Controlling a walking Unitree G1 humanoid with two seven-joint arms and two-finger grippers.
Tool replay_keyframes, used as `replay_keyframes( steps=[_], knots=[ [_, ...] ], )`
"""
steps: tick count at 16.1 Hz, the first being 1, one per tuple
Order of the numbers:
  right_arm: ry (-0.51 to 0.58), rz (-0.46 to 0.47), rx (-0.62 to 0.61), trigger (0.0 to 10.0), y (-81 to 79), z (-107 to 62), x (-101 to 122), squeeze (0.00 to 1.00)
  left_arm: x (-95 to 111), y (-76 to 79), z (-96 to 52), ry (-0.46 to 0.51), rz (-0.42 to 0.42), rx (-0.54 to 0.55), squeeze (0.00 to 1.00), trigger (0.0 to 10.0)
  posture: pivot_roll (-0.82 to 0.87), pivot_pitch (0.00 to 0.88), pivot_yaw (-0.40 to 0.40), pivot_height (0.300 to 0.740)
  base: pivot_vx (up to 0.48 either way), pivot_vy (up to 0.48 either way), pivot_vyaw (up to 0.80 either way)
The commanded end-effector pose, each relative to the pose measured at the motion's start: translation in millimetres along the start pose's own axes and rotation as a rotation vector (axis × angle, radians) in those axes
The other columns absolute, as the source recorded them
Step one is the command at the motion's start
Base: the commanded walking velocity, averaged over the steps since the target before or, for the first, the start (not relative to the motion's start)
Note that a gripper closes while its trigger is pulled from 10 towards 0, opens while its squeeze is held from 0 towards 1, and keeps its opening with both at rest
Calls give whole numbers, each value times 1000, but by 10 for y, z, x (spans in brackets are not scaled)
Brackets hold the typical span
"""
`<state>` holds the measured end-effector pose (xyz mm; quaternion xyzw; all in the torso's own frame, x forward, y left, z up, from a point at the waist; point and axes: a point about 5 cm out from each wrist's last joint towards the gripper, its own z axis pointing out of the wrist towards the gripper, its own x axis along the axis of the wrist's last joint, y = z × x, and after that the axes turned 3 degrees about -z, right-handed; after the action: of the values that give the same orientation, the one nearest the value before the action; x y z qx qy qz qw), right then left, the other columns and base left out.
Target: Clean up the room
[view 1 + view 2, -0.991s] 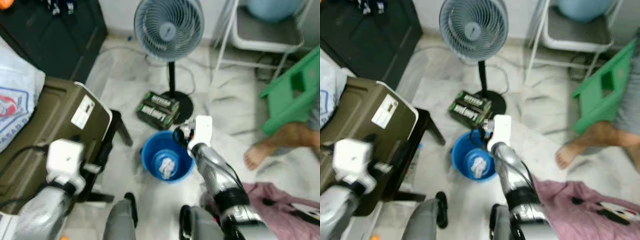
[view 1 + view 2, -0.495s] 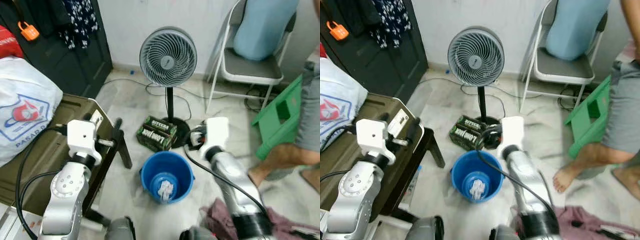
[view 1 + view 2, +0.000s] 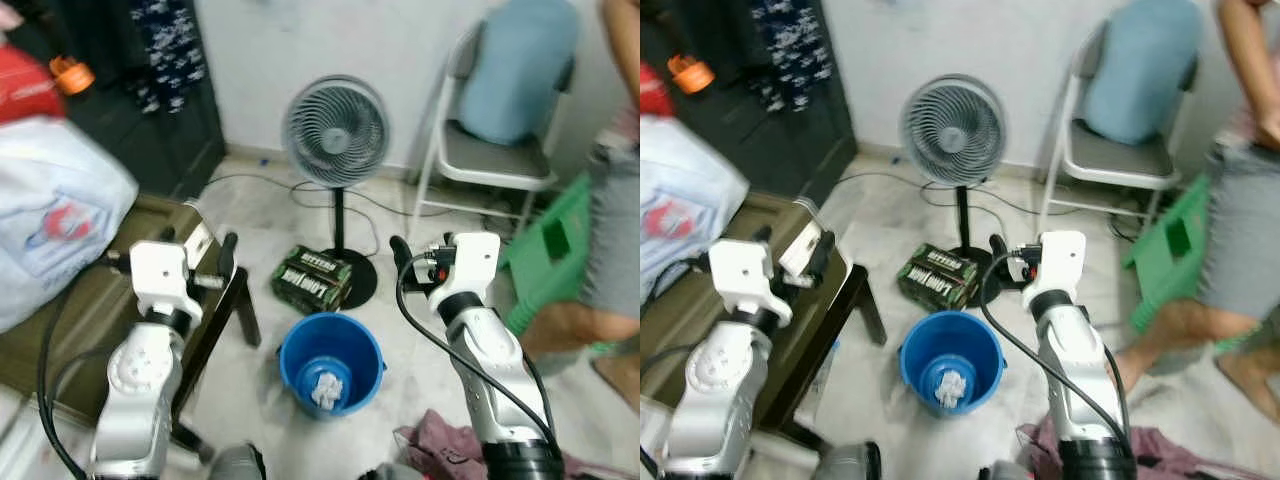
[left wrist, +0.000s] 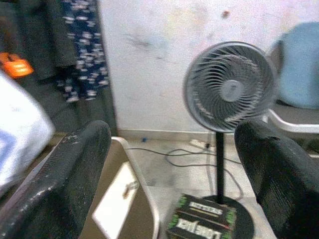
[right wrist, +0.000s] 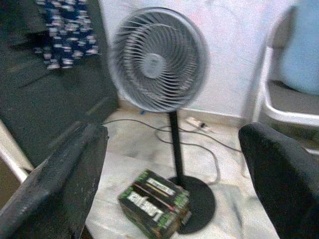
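A blue bucket [image 3: 332,352] stands on the pale floor with a crumpled white paper [image 3: 325,386] at its bottom. My right gripper [image 5: 174,133] is raised to the right of and above the bucket, open with nothing between its black fingers [image 5: 60,184]. Over the corner of the olive case [image 3: 70,320], my left gripper [image 4: 172,132] is also held up and open, and holds nothing. Both grippers face the pedestal fan [image 3: 337,132]. A maroon garment [image 3: 440,450] lies on the floor by my right side.
A green and black box [image 3: 315,279] lies by the fan's base. A folding chair [image 3: 497,160] holds a blue cushion. A green stool [image 3: 552,245] and a person's legs [image 3: 610,240] are at the right. A white plastic bag [image 3: 55,215] rests on the case.
The camera has tilted up, so more of the wall and chair show. My right gripper has risen from the bucket's rim to the right. My left arm has also lifted.
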<state>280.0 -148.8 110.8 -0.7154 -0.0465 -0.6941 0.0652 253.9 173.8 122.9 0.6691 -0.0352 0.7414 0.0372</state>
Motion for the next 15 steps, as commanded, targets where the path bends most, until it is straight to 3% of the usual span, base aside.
replay_keyframes(
  steps=[1,15],
  knots=[
    [43,-7,24,10000,-76,30,110,0,-21,-14,1,-2,-1,1,0,10000,-60,0,5,740,0,0,800],
    [63,-73,61,10000,-84,115,157,0,-55,-7,36,13,26,30,0,10000,-63,0,-20,740,0,0,800]
  ],
)
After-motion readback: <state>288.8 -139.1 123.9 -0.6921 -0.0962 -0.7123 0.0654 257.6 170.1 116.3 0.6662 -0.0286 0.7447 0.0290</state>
